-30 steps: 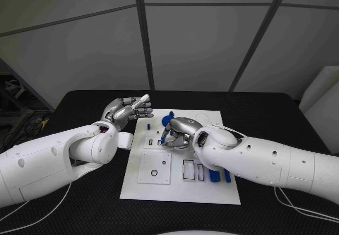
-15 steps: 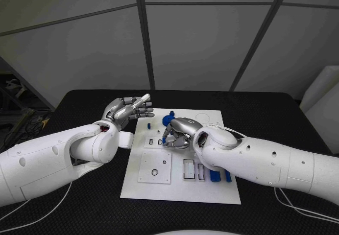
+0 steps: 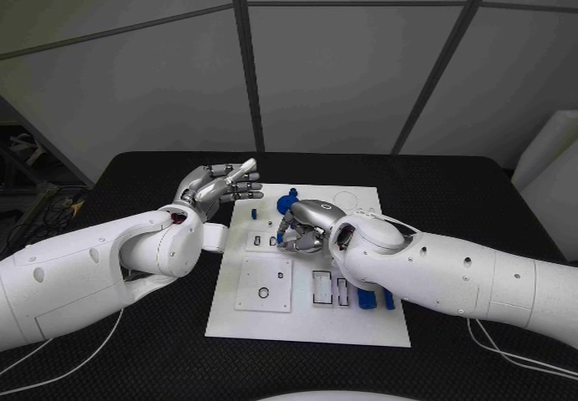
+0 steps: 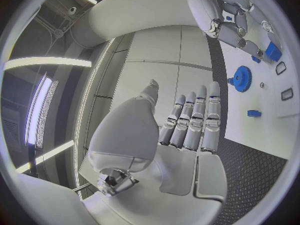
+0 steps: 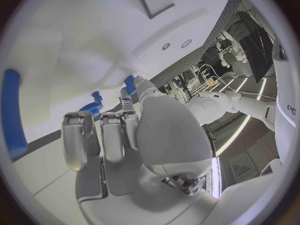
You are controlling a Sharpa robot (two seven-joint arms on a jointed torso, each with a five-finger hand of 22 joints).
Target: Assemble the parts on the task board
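**Asker:** Since a second ago, what has moved?

**Describer:** Very little. The right hand (image 3: 304, 230) has barely moved, staying low over the board's middle. The left hand (image 3: 220, 187) holds the same raised pose. The parts have not shifted.

**Asker:** How are the hands set?

**Describer:** The left hand hovers above the black table (image 3: 133, 368) just off the board's far left corner, palm facing sideways, fingers (image 4: 194, 120) straight and side by side, thumb apart, holding nothing. The right hand is curled downward over the board, fingers (image 5: 103, 135) bent in; a small blue part (image 5: 129, 83) shows at its fingertips, but I cannot tell whether it is gripped or only touched.

**Asker:** Where do the parts lie?

**Describer:** A blue gear (image 3: 286, 203) sits near the board's far edge, just beyond the right hand. A small blue block (image 3: 256, 213) lies to the gear's left, close to the board's left edge. Near the board's right edge, toward the near half, a long blue bar (image 3: 387, 300) rests beside a second blue piece (image 3: 366, 299), both partly hidden under the right forearm. Beside them are narrow rectangular slots (image 3: 323, 289), and a raised square panel (image 3: 263, 286) occupies the board's left side.
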